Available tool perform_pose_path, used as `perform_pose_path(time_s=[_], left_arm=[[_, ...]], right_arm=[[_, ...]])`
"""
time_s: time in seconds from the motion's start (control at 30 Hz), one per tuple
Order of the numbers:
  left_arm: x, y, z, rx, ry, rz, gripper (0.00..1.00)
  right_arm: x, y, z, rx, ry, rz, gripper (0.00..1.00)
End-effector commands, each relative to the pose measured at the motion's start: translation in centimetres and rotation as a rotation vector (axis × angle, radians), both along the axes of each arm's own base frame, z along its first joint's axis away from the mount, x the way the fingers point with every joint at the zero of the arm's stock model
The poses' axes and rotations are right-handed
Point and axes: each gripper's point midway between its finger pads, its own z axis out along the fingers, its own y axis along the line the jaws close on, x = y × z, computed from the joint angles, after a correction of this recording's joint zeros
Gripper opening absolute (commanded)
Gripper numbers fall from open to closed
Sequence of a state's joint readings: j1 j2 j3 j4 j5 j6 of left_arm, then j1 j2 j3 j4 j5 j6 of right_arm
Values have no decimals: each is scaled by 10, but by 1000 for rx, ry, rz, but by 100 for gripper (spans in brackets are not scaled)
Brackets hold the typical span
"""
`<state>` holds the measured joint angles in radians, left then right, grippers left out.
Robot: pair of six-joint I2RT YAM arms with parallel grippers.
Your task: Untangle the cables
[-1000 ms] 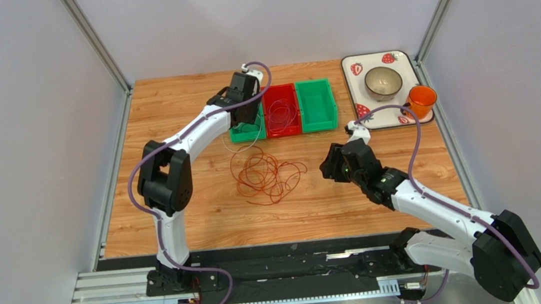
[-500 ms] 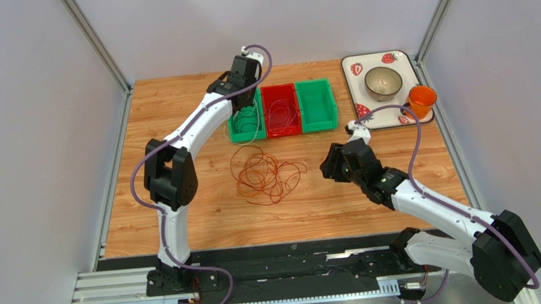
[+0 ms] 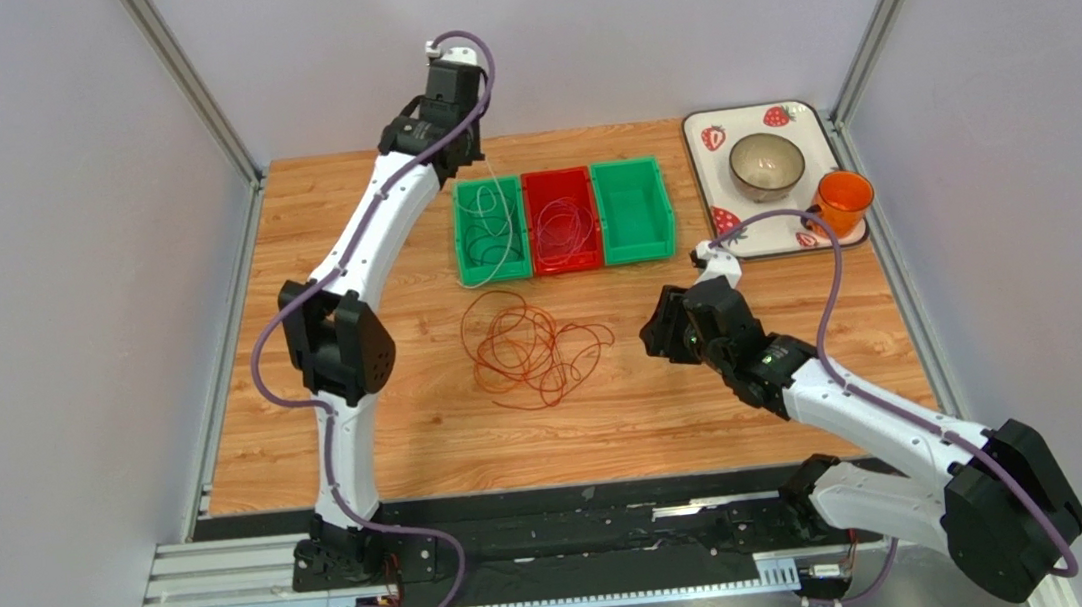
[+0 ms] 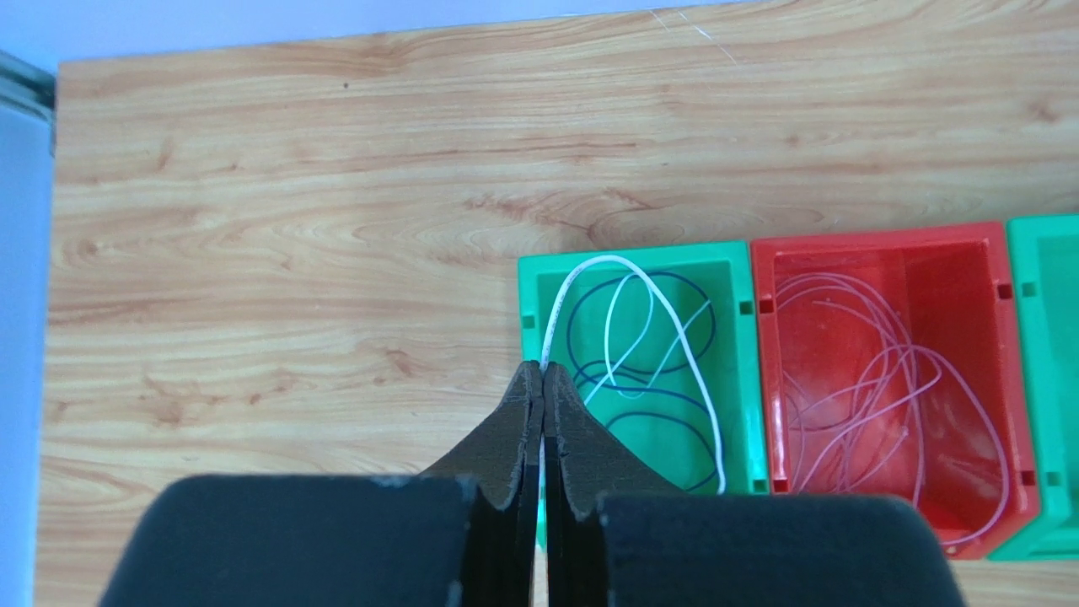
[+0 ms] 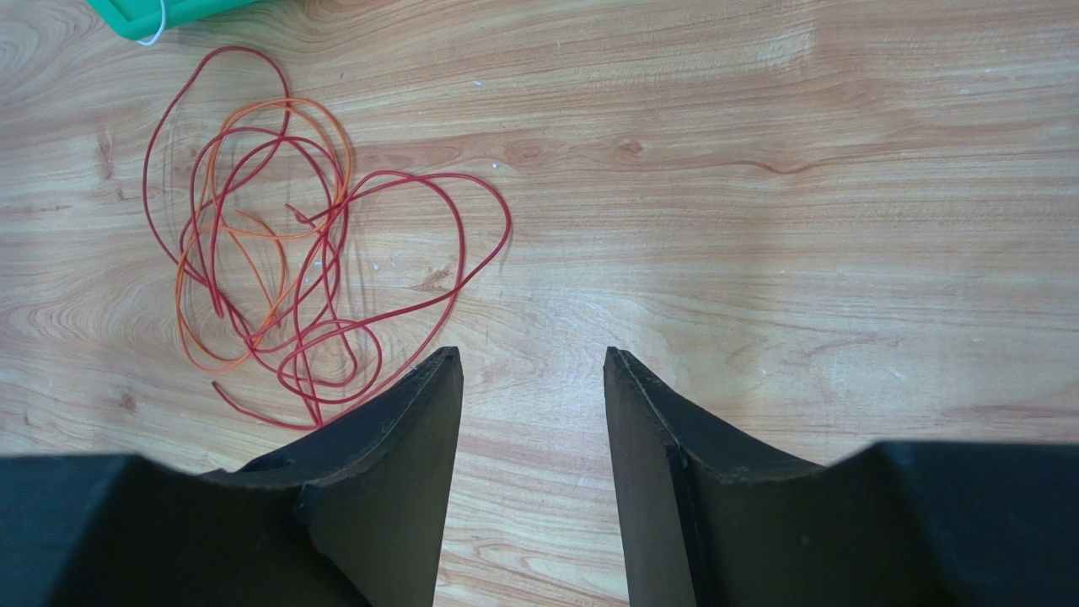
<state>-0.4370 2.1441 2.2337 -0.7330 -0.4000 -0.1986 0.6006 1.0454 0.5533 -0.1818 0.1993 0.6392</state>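
Note:
A loose tangle of red and orange cables [image 3: 529,347] lies mid-table, and shows at the upper left of the right wrist view [image 5: 272,253]. My left gripper [image 3: 458,174] hangs high over the left green bin [image 4: 627,253], shut on a white cable [image 4: 552,314]. That cable runs out of the fingertips and loops down into the bin over a dark blue cable [image 4: 633,417]. My right gripper [image 5: 532,361] stands open just above bare wood, right of the tangle, with nothing between its fingers.
A red bin [image 3: 561,222] holding thin pinkish cables sits between the left green bin [image 3: 491,230] and another green bin [image 3: 634,211]. At the back right a strawberry-print tray [image 3: 708,135] carries a ceramic bowl [image 3: 767,162] and an orange cup [image 3: 843,197].
My left gripper has shut on the white cable in the left green bin and risen up and back with it. The right arm has not moved.

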Motion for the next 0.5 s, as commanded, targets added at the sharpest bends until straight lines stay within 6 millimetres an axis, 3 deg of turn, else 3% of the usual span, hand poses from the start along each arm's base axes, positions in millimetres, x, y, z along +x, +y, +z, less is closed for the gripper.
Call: perform_pose_path(time_s=[0.0,0.17,0.33,0.47], left_arm=[[2,5,23,-152,-17,41,0],[5,5,43,-368,-5,24,0],[-2,5,63,-415,-29,19,0],[-2,5,43,-408,-13,25,0]], right_arm=[[6,1,11,31,-43,-10,49],[6,1,11,32,-43,-10,49],[6,1,11,32,-43,-11,49],[6,1,11,33,-44,-11,49]])
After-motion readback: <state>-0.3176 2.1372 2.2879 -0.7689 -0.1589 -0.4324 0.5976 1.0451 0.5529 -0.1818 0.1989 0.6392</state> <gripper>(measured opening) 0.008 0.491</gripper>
